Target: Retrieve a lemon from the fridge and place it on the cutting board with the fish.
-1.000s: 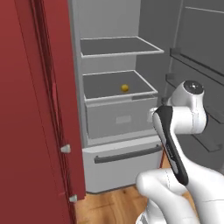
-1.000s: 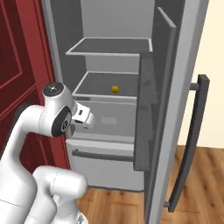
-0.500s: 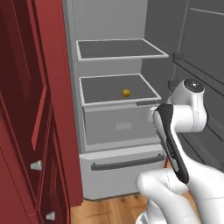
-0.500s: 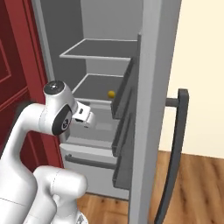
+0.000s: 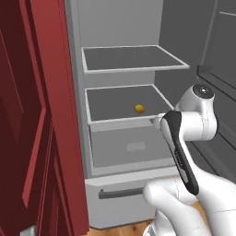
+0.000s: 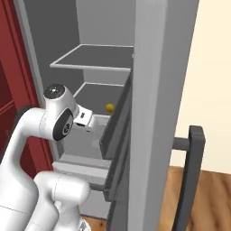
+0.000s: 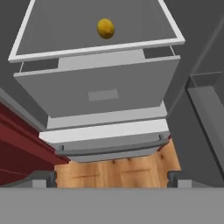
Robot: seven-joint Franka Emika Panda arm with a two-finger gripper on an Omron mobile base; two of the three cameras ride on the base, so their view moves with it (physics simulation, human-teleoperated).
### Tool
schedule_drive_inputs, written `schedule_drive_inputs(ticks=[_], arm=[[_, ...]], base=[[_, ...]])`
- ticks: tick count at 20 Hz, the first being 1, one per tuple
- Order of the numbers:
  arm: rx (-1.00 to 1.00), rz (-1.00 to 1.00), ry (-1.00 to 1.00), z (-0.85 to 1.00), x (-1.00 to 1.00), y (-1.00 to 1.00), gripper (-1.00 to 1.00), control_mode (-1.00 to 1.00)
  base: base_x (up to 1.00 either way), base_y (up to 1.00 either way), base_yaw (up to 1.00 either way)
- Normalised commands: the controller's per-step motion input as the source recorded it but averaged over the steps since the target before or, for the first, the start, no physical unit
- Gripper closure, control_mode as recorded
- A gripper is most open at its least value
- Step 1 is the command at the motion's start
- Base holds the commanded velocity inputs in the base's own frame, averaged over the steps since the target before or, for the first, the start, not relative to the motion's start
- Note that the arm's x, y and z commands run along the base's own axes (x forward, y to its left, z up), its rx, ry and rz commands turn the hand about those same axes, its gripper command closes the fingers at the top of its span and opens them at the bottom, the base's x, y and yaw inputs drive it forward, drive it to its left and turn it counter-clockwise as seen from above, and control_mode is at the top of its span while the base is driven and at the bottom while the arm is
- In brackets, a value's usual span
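Lemon: one small yellow fruit (image 5: 139,108), found lying alone toward the middle of the lower shelf; also recorded from the right side (image 6: 109,107) and from the hand camera (image 7: 105,28).
Lower shelf: a grey, white-rimmed shelf (image 5: 120,119) inside the fridge, with a second like shelf (image 5: 133,68) above it.
Drawer: a grey box (image 5: 133,146) directly beneath the lemon's shelf, seen shut.
Fridge: light-grey appliance (image 6: 155,90), door found swung wide, its dark bar handle (image 6: 191,173) noted at the right.
Gripper: fingers (image 7: 43,179) were held wide apart with nothing between them; the hand (image 6: 85,121) was positioned short of the shelf edge, well apart from the lemon.
Cabinets: dark red fronts (image 5: 32,120) noted to the left of the fridge.
Done: the fridge was opened and the lemon exposed.
Left: judged to be the reach, the grasp, the carry to the board with the fish, and the release there.
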Motion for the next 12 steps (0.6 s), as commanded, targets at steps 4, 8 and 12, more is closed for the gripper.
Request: schedule_drive_inputs(ticks=[4,8,12], arm=[[0.00,0.00,0.00,0.00,0.00,0.00,-1.00,1.00],[0.00,0.00,0.00,0.00,0.00,0.00,-1.00,1.00],[0.00,0.00,0.00,0.00,0.00,0.00,-1.00,1.00]], base=[[0.69,0.00,0.00],[0.57,0.00,-0.03],[0.54,0.00,-0.03]])
